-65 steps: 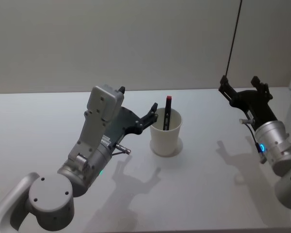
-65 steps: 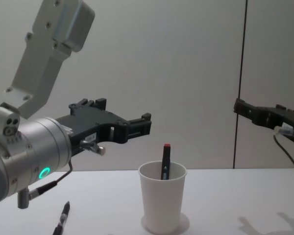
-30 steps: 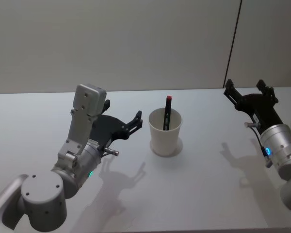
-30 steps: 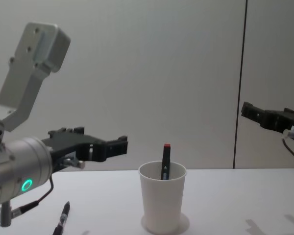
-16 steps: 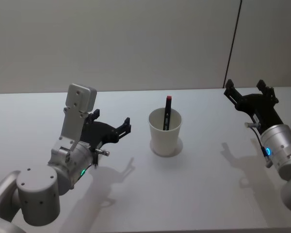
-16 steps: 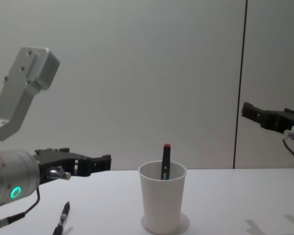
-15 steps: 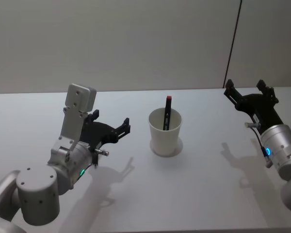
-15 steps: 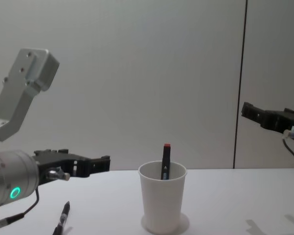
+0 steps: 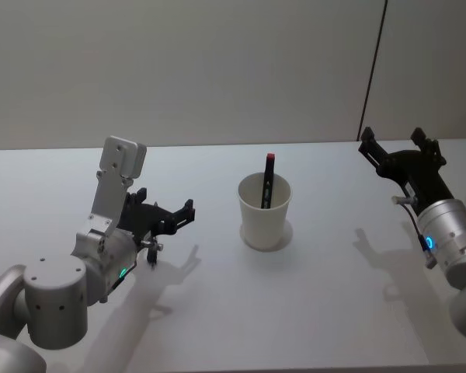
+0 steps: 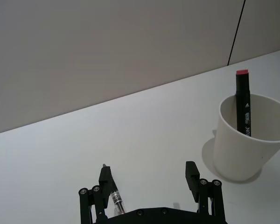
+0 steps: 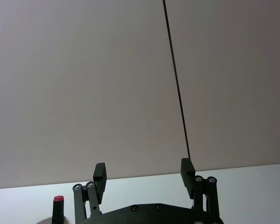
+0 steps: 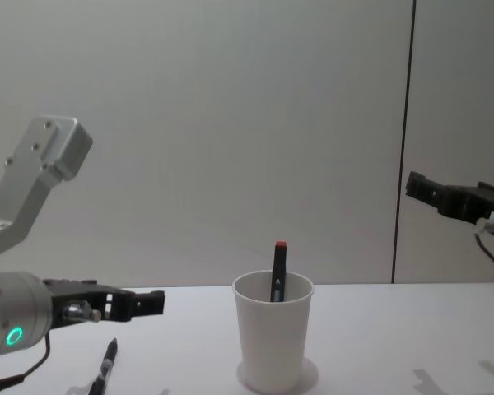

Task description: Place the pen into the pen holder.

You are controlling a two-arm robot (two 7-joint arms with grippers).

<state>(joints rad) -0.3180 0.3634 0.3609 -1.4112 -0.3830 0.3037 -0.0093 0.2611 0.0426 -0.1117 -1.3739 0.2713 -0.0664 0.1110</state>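
— Nearest, on the left of the white surface (image 9: 311, 311), what is there?
— 1 slim pen (image 12: 106, 364) lying flat on the surface. The left pincer (image 10: 148, 176) hangs low just above it, its 2 fingers spread wide and holding nothing. From the left wrist view the slim pen lies between the fingers, close beside 1 of them. Whether it touches that finger I cannot tell.
— And the arm behind that pincer?
— A grey housing (image 12: 41, 177) sticks up from it at the near left, and a green light ring (image 12: 14, 336) glows on the wrist body.
— Farther in?
— The pen holder (image 9: 264, 221), a plain white paper cup, stands upright on the surface near the middle. It is to the right of the left pincer and apart from it. 1 black pen with a red cap (image 9: 269, 180) stands in it, nearly upright, with the cap poking above the rim.
— What about the right side?
— The right pincer (image 9: 394, 144) is held in the air at the far right, well apart from the pen holder, pointing toward the far wall. Its 2 fingers are wide apart too, and empty.
— Beyond that?
— A plain grey wall (image 9: 179, 70) with 1 thin dark seam (image 9: 377, 70) running up it on the right.
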